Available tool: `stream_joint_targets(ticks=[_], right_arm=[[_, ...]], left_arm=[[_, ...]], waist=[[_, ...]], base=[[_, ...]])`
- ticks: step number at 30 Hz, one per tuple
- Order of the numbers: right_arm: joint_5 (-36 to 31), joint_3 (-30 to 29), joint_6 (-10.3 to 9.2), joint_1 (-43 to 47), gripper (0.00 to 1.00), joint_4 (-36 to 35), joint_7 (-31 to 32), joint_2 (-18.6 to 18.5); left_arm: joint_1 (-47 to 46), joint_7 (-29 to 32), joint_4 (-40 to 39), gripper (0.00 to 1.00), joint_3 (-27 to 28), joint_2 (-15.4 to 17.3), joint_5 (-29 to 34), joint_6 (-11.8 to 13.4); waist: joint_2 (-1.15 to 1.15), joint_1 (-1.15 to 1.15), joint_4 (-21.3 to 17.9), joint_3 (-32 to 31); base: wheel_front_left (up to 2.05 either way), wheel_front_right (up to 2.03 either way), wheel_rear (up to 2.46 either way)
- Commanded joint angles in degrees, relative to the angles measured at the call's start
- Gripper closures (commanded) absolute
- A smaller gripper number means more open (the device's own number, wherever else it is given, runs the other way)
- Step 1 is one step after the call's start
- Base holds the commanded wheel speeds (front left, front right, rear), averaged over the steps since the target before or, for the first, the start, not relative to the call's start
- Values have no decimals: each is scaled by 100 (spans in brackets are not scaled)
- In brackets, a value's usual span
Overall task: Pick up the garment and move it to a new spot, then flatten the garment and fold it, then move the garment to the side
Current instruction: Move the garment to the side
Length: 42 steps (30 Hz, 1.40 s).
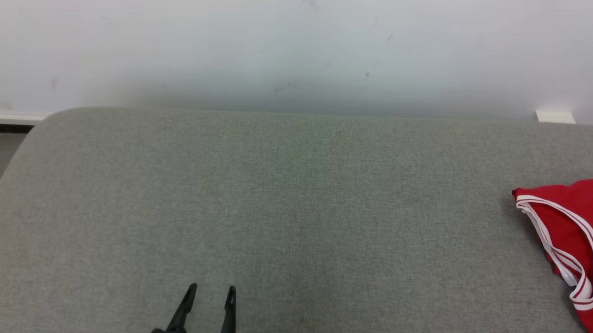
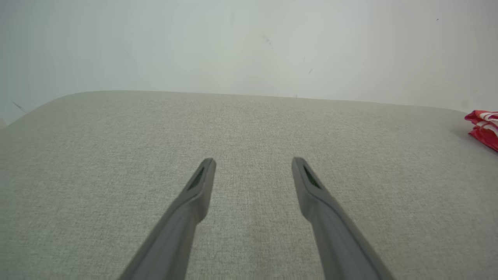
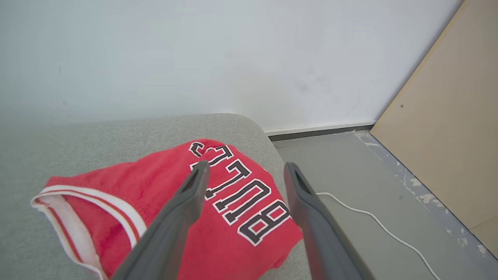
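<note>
One grey fabric cushion [image 1: 295,211], lying under both pincers. One red garment [image 3: 155,182] with white trim and black lettering (bunched, at the cushion's right end), just below the right pincer [image 3: 246,164] and well to the right of the left pincer [image 1: 212,288]. Two pincers, each spread wide, pinching nothing. One white cable [image 3: 373,221] on the floor, beyond the right pincer.

I count one red jersey [image 3: 241,202], one grey cushion [image 1: 295,211], one white cable [image 3: 373,221], one pale wooden panel [image 3: 447,136], and two grippers, my left gripper [image 1: 212,287] and right gripper [image 3: 246,165], two fingers [image 2: 194,202] each.
</note>
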Motion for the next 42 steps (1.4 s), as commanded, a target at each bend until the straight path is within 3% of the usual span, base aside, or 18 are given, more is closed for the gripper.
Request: stream_joint_targets(ticks=[1, 7, 12, 18, 28, 42], right_arm=[[-15, -40, -4, 357, 0, -181, -229, 158], [-180, 82, -4, 1543, 0, -930, -1129, 790], [-431, 129, -4, 2258, 0, -1373, -2080, 1326], [-404, 437, -4, 2858, 0, -1747, -2471, 1888], [-43, 1336, -4, 3184, 0, -1999, -2486, 2084], [-110, 1403, -4, 3032, 0, -1953, -2487, 2257]], left_arm=[[109, -7, 14, 0, 25, 26, 16, 21], [313, -7, 64, 0, 163, 26, 126, 100], [409, -7, -2, 0, 285, 26, 233, 15], [499, -7, 30, 0, 390, 25, 274, 16], [590, -7, -3, 0, 361, 26, 345, -29], [653, -7, 139, 0, 314, 26, 269, 62]], waist=[[0, 0, -46, -157], [0, 0, -127, -491], [0, 0, -239, -644], [0, 0, -312, -775], [0, 0, -124, -867], [0, 0, -4, -972]], base=[[0, 0, 0], [0, 0, 0], [0, 0, 0], [0, 0, 0], [0, 0, 0], [0, 0, 0]])
